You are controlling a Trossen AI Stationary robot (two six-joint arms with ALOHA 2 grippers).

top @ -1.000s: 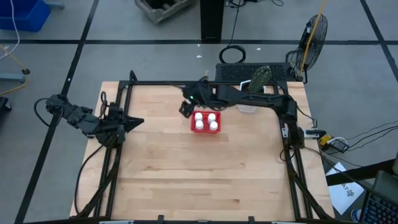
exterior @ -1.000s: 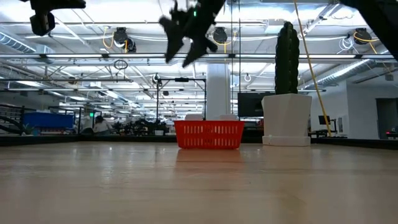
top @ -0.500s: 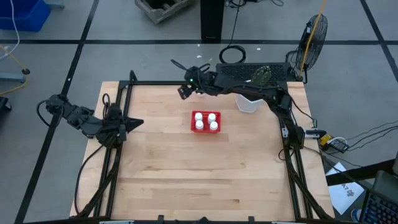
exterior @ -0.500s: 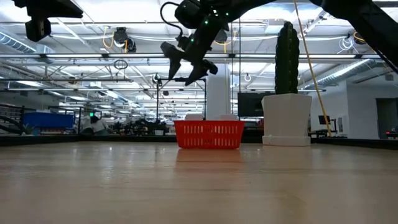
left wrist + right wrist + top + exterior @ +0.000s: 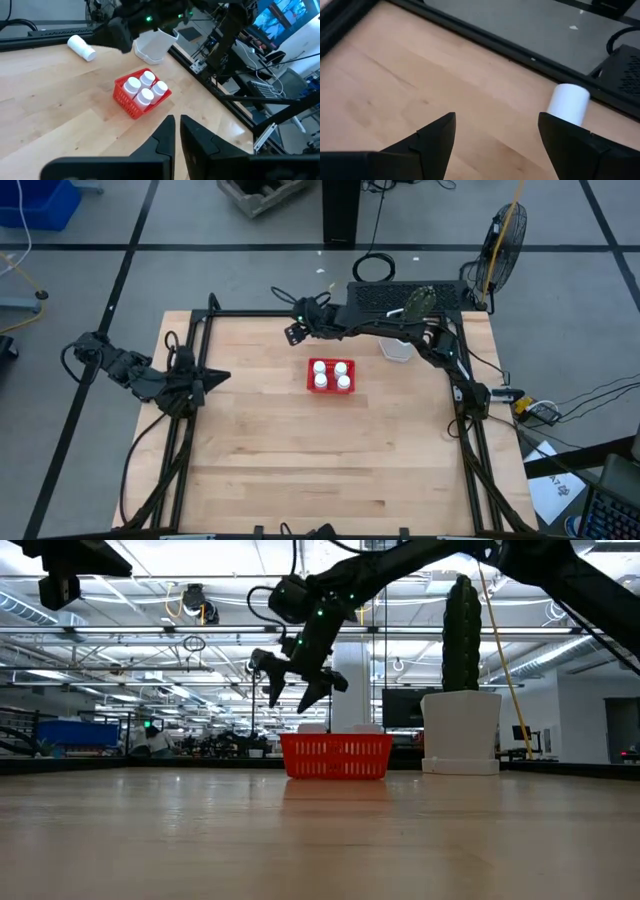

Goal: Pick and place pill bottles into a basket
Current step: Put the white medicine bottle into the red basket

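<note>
The red basket (image 5: 331, 374) stands mid-table toward the far side, with several white pill bottles (image 5: 142, 87) upright in it. One more pill bottle (image 5: 568, 104) lies on its side on the wood near the table's far edge (image 5: 81, 47). My right gripper (image 5: 293, 332) hangs open in the air above the table, to the far left of the basket (image 5: 336, 755). In the right wrist view the lying bottle sits ahead of the fingers and off to one side. My left gripper (image 5: 222, 374) waits shut at the table's left, empty.
A white planter (image 5: 398, 348) with a cactus (image 5: 461, 620) stands right of the basket, under my right arm. Black frame rails (image 5: 250, 313) run along the far, left and right edges. Bare wood fills the near half of the table.
My right gripper has gone from above the basket toward the table's far edge and down, rolling at the wrist. It stays open. The basket and its bottles have not moved.
</note>
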